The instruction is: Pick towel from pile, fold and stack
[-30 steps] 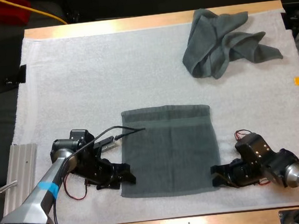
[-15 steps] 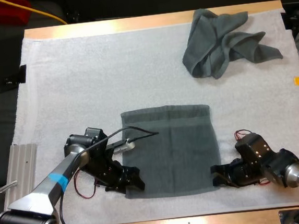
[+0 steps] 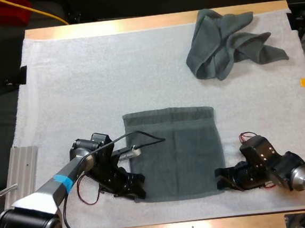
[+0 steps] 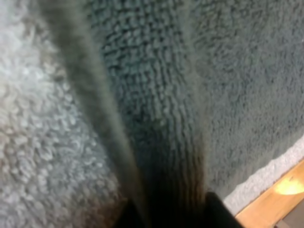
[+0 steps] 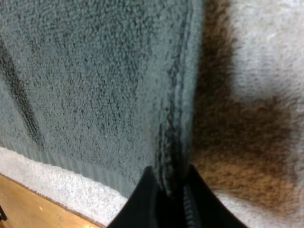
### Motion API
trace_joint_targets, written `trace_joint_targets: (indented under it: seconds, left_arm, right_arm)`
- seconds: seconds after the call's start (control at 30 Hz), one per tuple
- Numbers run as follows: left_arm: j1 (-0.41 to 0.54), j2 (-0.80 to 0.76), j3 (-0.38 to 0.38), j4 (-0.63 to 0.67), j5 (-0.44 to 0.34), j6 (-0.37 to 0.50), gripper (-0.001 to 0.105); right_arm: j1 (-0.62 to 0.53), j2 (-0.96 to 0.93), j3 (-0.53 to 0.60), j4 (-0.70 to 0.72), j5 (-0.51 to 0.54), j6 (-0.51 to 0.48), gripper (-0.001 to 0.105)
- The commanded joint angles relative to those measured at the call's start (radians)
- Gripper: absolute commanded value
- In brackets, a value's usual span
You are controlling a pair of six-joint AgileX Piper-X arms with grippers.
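from the high view, a dark grey-green flat towel (image 3: 174, 153) lies spread as a rough square on the near middle of the white mat (image 3: 85, 77), which covers the wooden table (image 3: 150, 22). a crumpled towel (image 3: 226, 41) sits in a loose heap at the far right of the mat, well apart from the flat one. the left gripper (image 3: 137, 189) is at the flat towel's near left corner, low on the mat, and the right gripper (image 3: 221, 180) is at its near right corner, also low; from here i cannot tell how either pair of fingers stands. a ribbed metal piece (image 3: 23, 168) lies just off the mat's left edge. in the left wrist view, the left gripper (image 4: 166, 213) has its two black fingers (image 4: 216, 211) pressed on a raised ridge of the flat towel (image 4: 237, 95) from both sides, so it is clamped on the cloth; white mat lies beside the ridge and a strip of bare table wood shows past the towel's near edge. in the right wrist view, the right gripper (image 5: 170, 199) pinches the stitched hem of the flat towel (image 5: 95, 85) between its fingers (image 5: 142, 199), clamped on it at the edge, with white mat on the outer side and a strip of mat and then wood past the towel's near edge.
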Motion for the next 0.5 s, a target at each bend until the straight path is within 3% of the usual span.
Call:
trace_joint_targets:
  seconds: [0.0, 0.13, 0.47]
  left_arm:
    - [-0.008, 0.007, 0.005, 0.023, 0.001, 0.018, 0.017]
    - [-0.008, -0.019, 0.003, 0.076, -0.003, 0.071, 0.0]
    - [-0.008, -0.174, 0.003, 0.196, -0.087, 0.09, 0.0]
  right_arm:
    - [0.003, -0.009, 0.001, -0.001, -0.009, 0.003, 0.001]
    - [0.003, -0.042, -0.005, 0.007, -0.024, 0.005, 0.001]
    - [0.003, -0.211, -0.05, 0.184, -0.004, 0.01, 0.001]
